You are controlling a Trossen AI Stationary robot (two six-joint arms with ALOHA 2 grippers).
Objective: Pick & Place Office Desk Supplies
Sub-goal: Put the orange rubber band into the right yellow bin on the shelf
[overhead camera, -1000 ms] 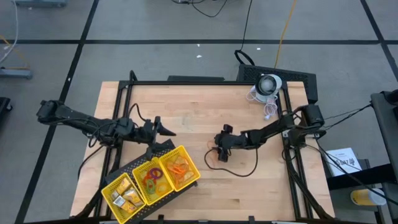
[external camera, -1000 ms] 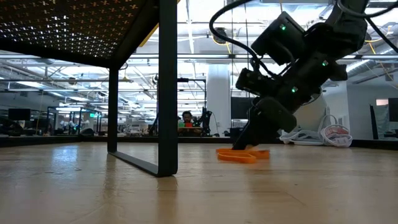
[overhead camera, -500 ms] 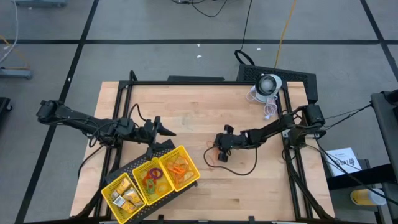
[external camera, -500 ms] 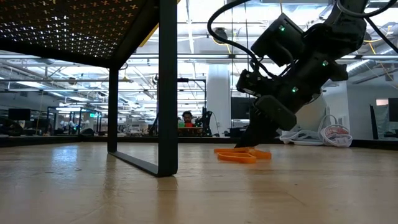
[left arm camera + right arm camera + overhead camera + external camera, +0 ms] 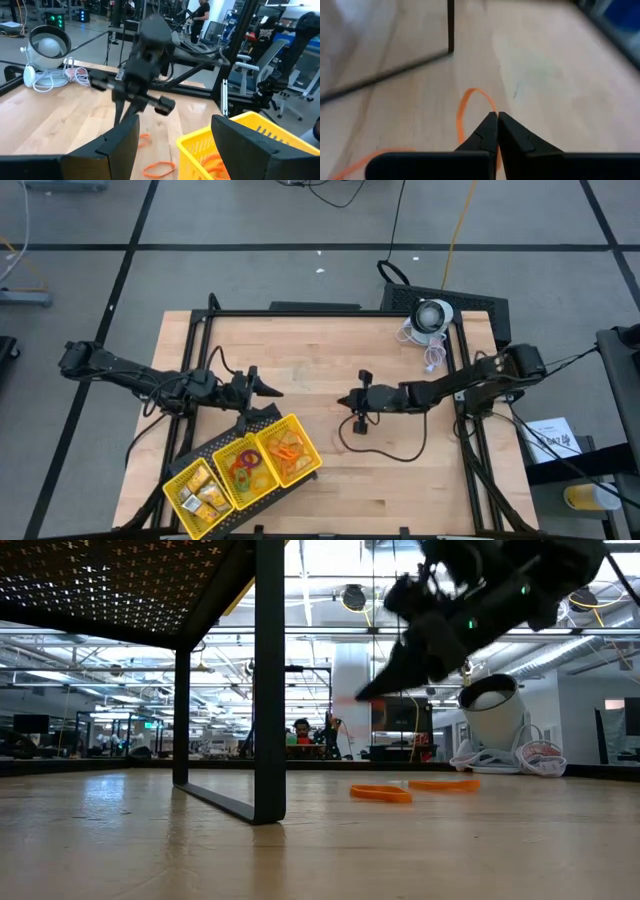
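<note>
The right gripper had come up off the wood since a second earlier, when its fingers were down at the thin orange rubber-band loops; now it hung above the boards with its dark tapered fingers pressed together; whether a strand was pinched between them could not be told. The low view showed what the overhead one barely did: two flat, flexible loops lying on the pale planked wooden table, below and just behind that gripper, clear of it; the right wrist view showed one loop curving away from the fingertips. The left gripper hovered with its fingers apart, unchanged, just above the bright yellow plastic three-compartment tray; that lattice-walled tray, nearer the left gripper than the right, held yellow-gold blocky pieces, small coloured rings and more orange bands.
</note>
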